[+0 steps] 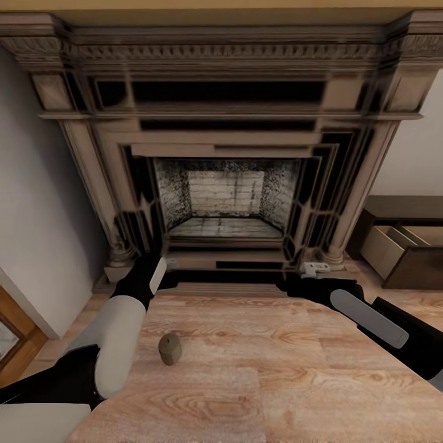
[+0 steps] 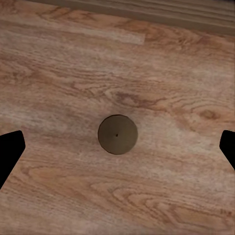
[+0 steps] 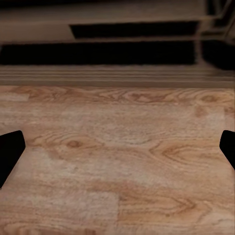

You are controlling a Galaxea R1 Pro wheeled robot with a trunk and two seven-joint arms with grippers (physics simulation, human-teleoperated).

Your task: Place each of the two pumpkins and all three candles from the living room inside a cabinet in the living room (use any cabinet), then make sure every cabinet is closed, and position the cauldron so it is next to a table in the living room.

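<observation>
The left gripper (image 2: 117, 147) is hanging spread wide, empty, directly over a stubby grey-beige candle (image 2: 117, 134) on the wooden floor (image 1: 258, 369), seemingly lining up a grasp. The right gripper (image 3: 117, 152) is idling open too, holding nothing.

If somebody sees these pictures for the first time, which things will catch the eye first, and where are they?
The ornate beige fireplace dominates the head view, straight ahead. On the wooden floor before it stands one stubby candle, upright beside the left arm; in the left wrist view it sits centred between the spread fingers. At the right, the dark-brown cabinet has a drawer pulled open.
</observation>
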